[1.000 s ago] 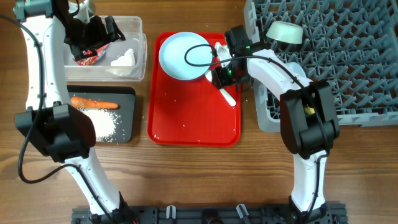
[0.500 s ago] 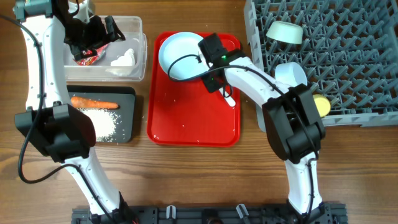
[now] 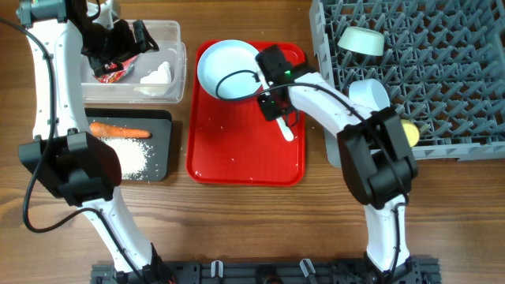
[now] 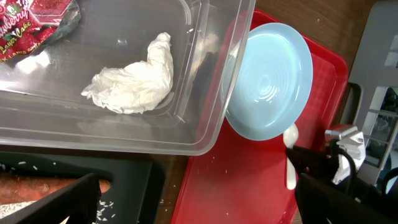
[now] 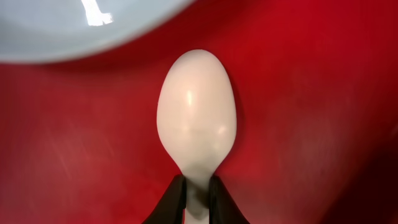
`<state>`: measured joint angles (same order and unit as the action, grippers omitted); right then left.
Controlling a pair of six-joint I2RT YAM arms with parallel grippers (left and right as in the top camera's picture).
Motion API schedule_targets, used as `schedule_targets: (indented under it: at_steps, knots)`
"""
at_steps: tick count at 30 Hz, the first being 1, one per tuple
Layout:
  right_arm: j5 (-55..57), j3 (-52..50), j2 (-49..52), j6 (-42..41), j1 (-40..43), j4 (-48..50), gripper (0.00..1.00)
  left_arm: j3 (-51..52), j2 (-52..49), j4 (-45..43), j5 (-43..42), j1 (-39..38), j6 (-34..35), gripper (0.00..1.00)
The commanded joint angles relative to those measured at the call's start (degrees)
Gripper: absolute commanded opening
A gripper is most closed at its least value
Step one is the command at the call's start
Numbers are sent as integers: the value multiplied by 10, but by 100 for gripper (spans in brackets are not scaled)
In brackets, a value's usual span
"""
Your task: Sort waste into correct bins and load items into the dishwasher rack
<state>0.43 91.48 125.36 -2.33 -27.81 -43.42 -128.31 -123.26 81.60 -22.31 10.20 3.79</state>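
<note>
My right gripper (image 3: 273,106) is shut on the neck of the white plastic spoon (image 5: 196,112), low over the red tray (image 3: 245,154); the spoon's handle (image 3: 289,131) sticks out toward the front. The light blue plate (image 3: 224,68) lies just behind it on the tray. My left gripper (image 3: 118,49) is open and empty above the clear tub (image 3: 175,85), which holds the red wrapper (image 4: 31,22) and the white tissue (image 4: 134,78). The carrot (image 3: 118,132) and rice (image 3: 130,159) lie in the black tray (image 3: 162,150). No brown lump shows.
The grey rack (image 3: 442,71) fills the right side. It holds a pale green bowl (image 3: 361,39), a light blue bowl (image 3: 371,95) and a yellow cup (image 3: 409,132) near its left edge. A few rice grains lie on the red tray.
My right gripper closed on the spoon. The plate shifted slightly left. The left arm has not moved.
</note>
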Motion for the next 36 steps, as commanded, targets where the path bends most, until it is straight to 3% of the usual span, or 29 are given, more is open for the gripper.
schedule_targets:
  at_steps: [1,7,10,11,14,15,22,30,34,36]
  knots:
    - [-36,-32,-48,-8,26,-38,4,-2,10,0,-1,4,6,100]
    - [-35,-32,-241,-7,64,-61,4,-2,10,0,-1,4,6,100]
    - [-41,-32,-275,-7,82,-62,5,-2,10,0,-1,4,6,100]
    - [-63,-33,-269,-7,82,-63,11,-2,10,0,-1,4,6,100]
    - [-119,-49,-216,-52,68,-66,53,-2,10,0,-1,4,6,100]
    - [-119,-56,-192,-70,63,-63,56,-2,10,0,-1,4,6,100]
    - [-99,-65,-41,-163,43,-21,60,-2,10,0,-1,4,6,100]
    - [3,-65,18,-218,43,38,60,-2,10,0,-1,4,6,100]
    - [15,-65,54,-215,42,64,60,-2,10,0,-1,4,6,100]
    - [-25,-65,65,-173,42,83,56,-2,10,0,-1,4,6,100]
